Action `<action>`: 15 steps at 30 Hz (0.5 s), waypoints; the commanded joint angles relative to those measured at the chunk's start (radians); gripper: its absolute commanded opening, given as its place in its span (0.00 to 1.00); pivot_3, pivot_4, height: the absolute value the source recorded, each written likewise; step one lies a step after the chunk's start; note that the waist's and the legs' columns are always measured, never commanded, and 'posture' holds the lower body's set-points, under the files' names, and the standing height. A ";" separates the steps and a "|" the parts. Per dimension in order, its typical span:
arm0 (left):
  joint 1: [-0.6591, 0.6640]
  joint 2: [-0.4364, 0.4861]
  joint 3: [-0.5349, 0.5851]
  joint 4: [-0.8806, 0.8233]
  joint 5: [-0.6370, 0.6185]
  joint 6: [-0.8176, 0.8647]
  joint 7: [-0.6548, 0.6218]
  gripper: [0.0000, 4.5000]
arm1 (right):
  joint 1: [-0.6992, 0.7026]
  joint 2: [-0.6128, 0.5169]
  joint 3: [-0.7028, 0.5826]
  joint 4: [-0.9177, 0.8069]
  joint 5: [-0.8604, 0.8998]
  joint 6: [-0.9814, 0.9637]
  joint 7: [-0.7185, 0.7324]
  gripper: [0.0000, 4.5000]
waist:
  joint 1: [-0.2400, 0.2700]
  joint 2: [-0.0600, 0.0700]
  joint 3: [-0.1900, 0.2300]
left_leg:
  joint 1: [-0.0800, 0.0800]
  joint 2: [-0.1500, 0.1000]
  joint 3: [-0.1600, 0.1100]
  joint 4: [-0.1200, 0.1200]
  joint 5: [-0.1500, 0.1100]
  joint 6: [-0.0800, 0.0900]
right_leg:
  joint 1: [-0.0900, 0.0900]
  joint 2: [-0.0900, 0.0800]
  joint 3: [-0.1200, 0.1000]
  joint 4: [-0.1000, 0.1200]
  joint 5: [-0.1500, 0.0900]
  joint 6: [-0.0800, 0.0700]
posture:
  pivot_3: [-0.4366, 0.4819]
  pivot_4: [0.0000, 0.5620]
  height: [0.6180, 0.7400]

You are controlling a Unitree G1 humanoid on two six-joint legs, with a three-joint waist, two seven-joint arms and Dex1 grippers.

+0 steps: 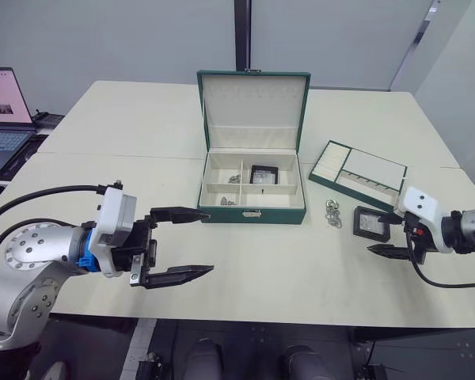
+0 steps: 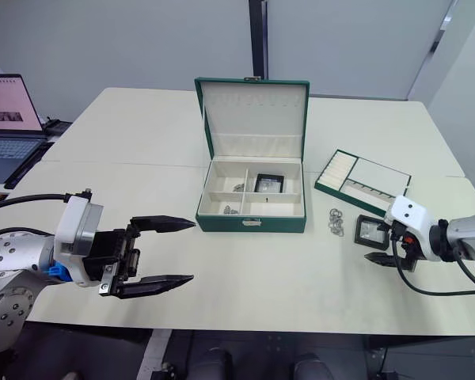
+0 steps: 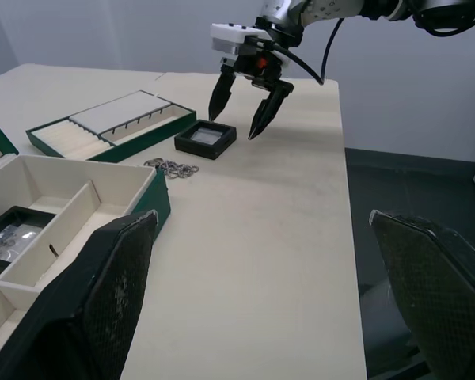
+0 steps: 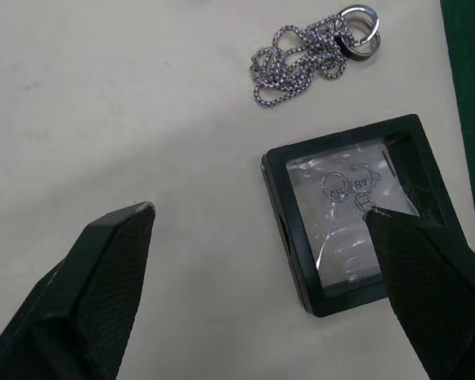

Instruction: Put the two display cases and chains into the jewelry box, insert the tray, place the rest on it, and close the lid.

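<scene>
The dark green jewelry box (image 1: 252, 214) stands open at the table's middle, its lid (image 1: 253, 103) upright. One display case (image 1: 264, 173) lies in its back right compartment, and chains (image 1: 234, 179) lie in the left ones. To the right of the box, on the table, lie another chain (image 1: 333, 214) and the second display case (image 1: 371, 223). My right gripper (image 1: 382, 233) hangs open over that case (image 4: 344, 229), one finger above it, the other above bare table in front. The tray (image 1: 358, 169) sits behind it. My left gripper (image 1: 207, 241) is open and empty, in front of the box to the left.
A laptop (image 1: 4, 111) stands off the table's left edge. Bare tabletop (image 1: 301, 277) stretches along the front between the two grippers. The tray's green rim (image 4: 467, 95) lies close to the case on the table.
</scene>
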 commanded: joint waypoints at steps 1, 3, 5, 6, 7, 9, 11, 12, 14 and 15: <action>-0.011 -0.001 0.009 -0.026 -0.008 -0.009 0.016 0.99 | -0.038 0.021 0.013 0.028 -0.042 -0.045 0.040 1.00 | 0.000 0.000 0.000 | 0.000 0.000 0.000 0.000 0.000 0.000 | 0.000 0.000 0.000 0.000 0.000 0.000 | 0.48 0.27 0.89; -0.010 0.000 0.008 -0.030 -0.010 -0.007 0.021 0.99 | -0.049 0.037 0.020 0.045 -0.063 -0.052 0.050 1.00 | 0.000 0.000 0.000 | 0.001 0.000 0.000 0.000 0.000 0.000 | 0.001 0.000 0.000 0.000 0.000 0.000 | 0.48 0.27 0.89; -0.008 0.001 0.010 -0.033 -0.014 -0.004 0.028 0.99 | -0.054 0.048 0.025 0.060 -0.082 -0.066 0.061 1.00 | 0.000 0.000 0.000 | 0.001 0.000 0.001 0.000 0.000 0.000 | 0.001 0.000 0.001 0.000 0.000 0.000 | 0.48 0.27 0.89; -0.007 0.001 0.011 -0.035 -0.016 -0.002 0.031 0.99 | -0.058 0.055 0.028 0.069 -0.092 -0.072 0.064 1.00 | 0.000 0.000 0.000 | 0.001 0.000 0.001 0.000 0.000 0.000 | 0.001 0.000 0.001 0.000 0.000 0.000 | 0.48 0.27 0.89; -0.007 0.001 0.012 -0.036 -0.019 0.000 0.035 0.99 | -0.061 0.062 0.029 0.078 -0.101 -0.078 0.067 1.00 | 0.000 0.000 0.000 | 0.001 0.000 0.001 0.000 0.000 0.000 | 0.001 0.000 0.001 0.000 0.000 0.000 | 0.48 0.27 0.89; -0.008 0.003 0.012 -0.037 -0.022 0.003 0.038 0.99 | -0.066 0.072 0.030 0.087 -0.112 -0.083 0.071 1.00 | 0.000 0.001 0.000 | 0.003 0.000 0.001 0.000 0.000 0.000 | 0.002 0.000 0.001 0.000 0.000 0.000 | 0.48 0.27 0.89; -0.010 0.005 0.011 -0.037 -0.025 0.004 0.041 0.99 | -0.070 0.079 0.028 0.092 -0.121 -0.085 0.076 1.00 | 0.000 0.001 0.000 | 0.003 0.000 0.001 0.000 0.000 0.000 | 0.003 0.000 0.001 0.000 0.000 0.000 | 0.48 0.27 0.89; -0.010 0.006 0.010 -0.036 -0.025 0.005 0.041 0.99 | -0.070 0.081 0.026 0.093 -0.124 -0.086 0.079 1.00 | 0.000 0.001 0.000 | 0.004 0.000 0.001 0.000 0.000 0.000 | 0.003 0.000 0.001 0.000 0.000 0.000 | 0.48 0.27 0.89; -0.010 0.007 0.009 -0.035 -0.025 0.004 0.042 0.99 | -0.067 0.084 0.022 0.092 -0.130 -0.087 0.084 1.00 | 0.000 0.001 0.000 | 0.004 0.000 0.002 0.000 0.000 0.000 | 0.003 0.000 0.001 0.000 0.000 0.000 | 0.48 0.27 0.89; -0.010 0.007 0.008 -0.035 -0.024 0.003 0.041 1.00 | -0.065 0.085 0.020 0.091 -0.133 -0.087 0.086 0.96 | 0.000 0.001 0.000 | 0.004 0.000 0.002 0.000 0.000 0.000 | 0.003 0.000 0.001 0.000 0.000 0.000 | 0.48 0.27 0.89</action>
